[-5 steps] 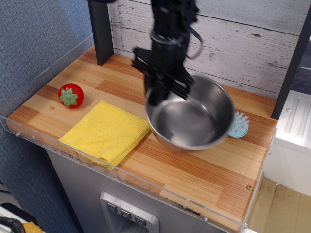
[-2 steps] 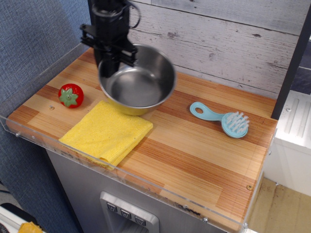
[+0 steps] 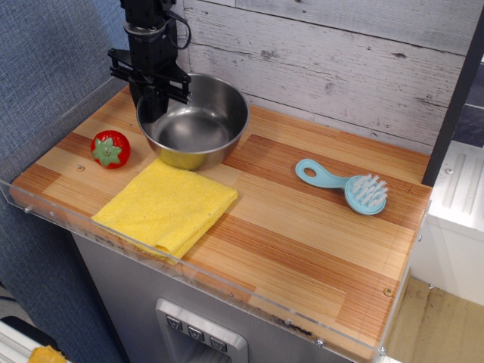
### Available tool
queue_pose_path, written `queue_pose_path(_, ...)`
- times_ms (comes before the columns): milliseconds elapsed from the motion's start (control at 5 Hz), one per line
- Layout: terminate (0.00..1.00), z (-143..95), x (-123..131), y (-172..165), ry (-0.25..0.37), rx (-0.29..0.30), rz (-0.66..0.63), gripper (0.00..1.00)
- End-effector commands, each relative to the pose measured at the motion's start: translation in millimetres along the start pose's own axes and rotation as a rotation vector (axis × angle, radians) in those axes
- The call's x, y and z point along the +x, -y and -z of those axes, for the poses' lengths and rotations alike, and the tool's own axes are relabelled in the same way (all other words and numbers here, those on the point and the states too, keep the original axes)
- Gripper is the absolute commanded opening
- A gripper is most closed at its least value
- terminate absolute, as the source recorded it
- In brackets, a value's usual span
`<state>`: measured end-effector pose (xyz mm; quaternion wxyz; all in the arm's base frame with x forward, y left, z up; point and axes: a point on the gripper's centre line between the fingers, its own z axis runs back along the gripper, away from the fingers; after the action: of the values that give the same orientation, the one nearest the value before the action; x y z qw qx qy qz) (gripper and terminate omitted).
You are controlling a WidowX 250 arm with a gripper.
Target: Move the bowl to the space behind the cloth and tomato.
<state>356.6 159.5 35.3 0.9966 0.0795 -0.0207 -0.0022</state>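
The shiny steel bowl (image 3: 198,125) sits low at the back left of the wooden counter, just behind the yellow cloth (image 3: 166,205) and to the right of the red tomato (image 3: 110,148). Its base is at or just above the wood; I cannot tell whether it touches. My black gripper (image 3: 150,102) comes down from above and is shut on the bowl's left rim. The cloth lies flat near the front left edge. The tomato stands left of the cloth, clear of the bowl.
A light blue brush (image 3: 348,184) lies on the right half of the counter. A white plank wall (image 3: 340,60) runs behind. A clear acrylic lip (image 3: 189,272) edges the front and left. A dark post (image 3: 452,106) stands at the back right.
The gripper carried the bowl from the counter's middle right to the back left and lowered it behind the cloth. The brush, hidden earlier, is uncovered.
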Motion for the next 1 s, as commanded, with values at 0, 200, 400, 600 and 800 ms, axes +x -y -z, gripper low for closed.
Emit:
queue_pose_path(0, 0.00, -6, 9, -36, 0.029, 0.034, -0.067, 0.00)
queue_pose_path(200, 0.00, 1, 4, -33, 0.016, 0.019, -0.062, 0.00)
queue_pose_path(400, 0.00, 3, -2, -22, 0.014, -0.011, -0.063, 0.00)
queue_pose_path(600, 0.00, -9, -5, -19, 0.034, -0.029, -0.076, 1.00)
queue_pose_path(800, 0.00, -27, -8, -21, 0.078, -0.043, -0.093, 1.00)
